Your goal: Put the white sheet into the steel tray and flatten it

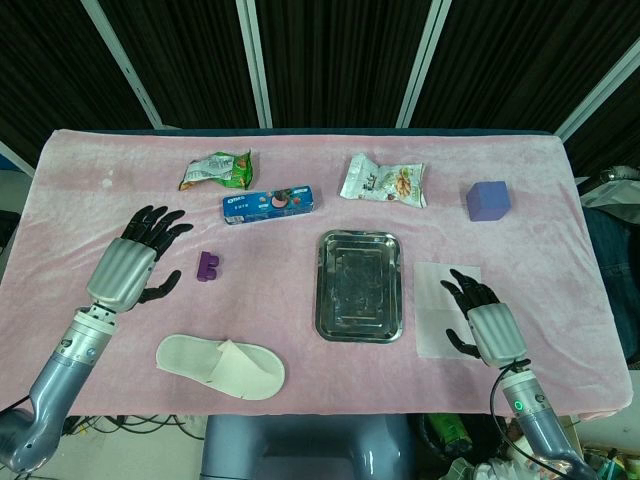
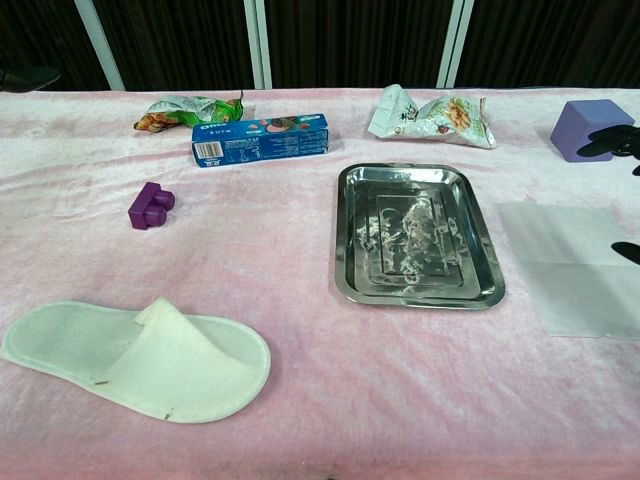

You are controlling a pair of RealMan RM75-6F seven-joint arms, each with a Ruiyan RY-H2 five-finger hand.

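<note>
The white sheet (image 1: 437, 300) (image 2: 565, 265) lies flat on the pink cloth just right of the steel tray (image 1: 359, 286) (image 2: 417, 234), which holds nothing. My right hand (image 1: 482, 316) hovers over the sheet's right part with its fingers spread and nothing in them; in the chest view only its dark fingertips (image 2: 612, 141) show at the right edge. My left hand (image 1: 135, 260) is raised over the left side of the table, fingers apart and holding nothing, far from the tray.
A white slipper (image 1: 221, 366) lies at the front left. A small purple block (image 1: 207, 266), a blue biscuit box (image 1: 270, 205), a green snack bag (image 1: 216, 170), a white snack bag (image 1: 383, 181) and a purple cube (image 1: 488, 200) sit further back.
</note>
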